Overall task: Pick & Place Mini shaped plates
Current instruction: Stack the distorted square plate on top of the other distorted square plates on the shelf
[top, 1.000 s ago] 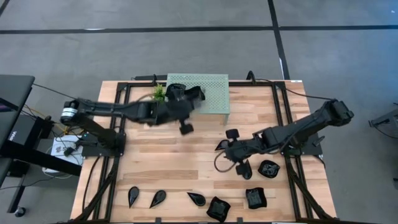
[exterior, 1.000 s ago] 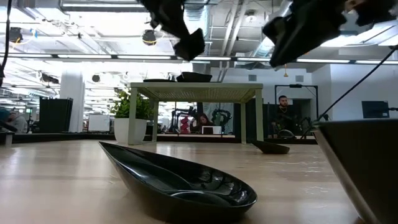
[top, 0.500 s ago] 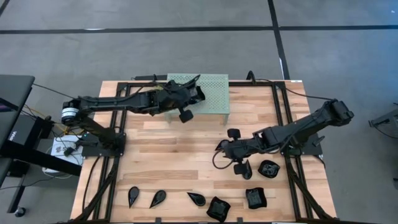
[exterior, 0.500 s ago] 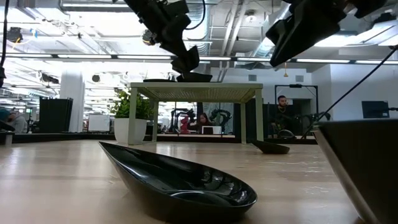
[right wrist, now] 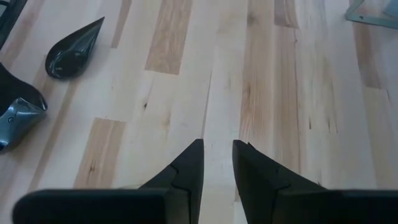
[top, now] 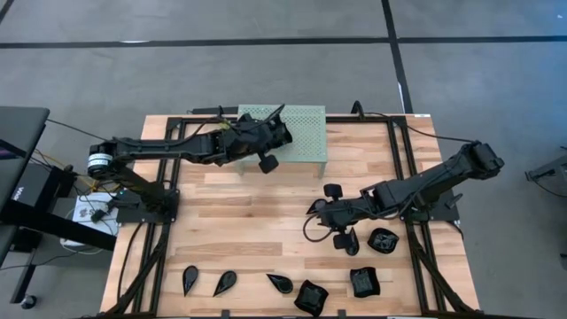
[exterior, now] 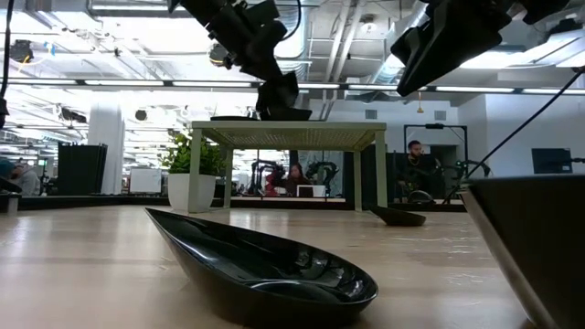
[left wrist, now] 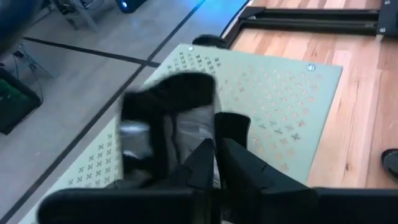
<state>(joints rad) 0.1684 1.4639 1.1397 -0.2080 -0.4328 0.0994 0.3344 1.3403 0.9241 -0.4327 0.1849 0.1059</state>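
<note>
Black mini shaped plates lie along the table's near edge: teardrops [top: 225, 283] and wavy squares [top: 311, 297]. One teardrop plate [exterior: 265, 265] fills the low view's foreground. My left gripper [left wrist: 217, 149] is over the mint-green perforated stand [top: 306, 133] at the far edge, shut on a glossy black plate [left wrist: 168, 112]. The low view shows a dish [exterior: 283, 112] on the stand's top, right under that gripper [exterior: 277, 96]. My right gripper [right wrist: 217, 155] hovers open over bare wood at mid-table [top: 312, 215], with a teardrop plate [right wrist: 74, 50] ahead of it. My left gripper pinches the black plate by its near rim [left wrist: 199, 146] between the two fingers, which slant down from the table's left side. The plate sits just over the stand's top; whether it rests there cannot be told.
A small potted plant [exterior: 192, 174] stands by the stand's left end. More black plates sit near my right arm [top: 383, 240]. A second dish [right wrist: 15, 118] shows at the right wrist view's edge. Bare wood lies between the stand and the near row. People sit in the room beyond.
My left gripper has carried its plate toward the far edge and down, from above the stand's front part to farther back, just over the stand's top. My right arm has kept still.
</note>
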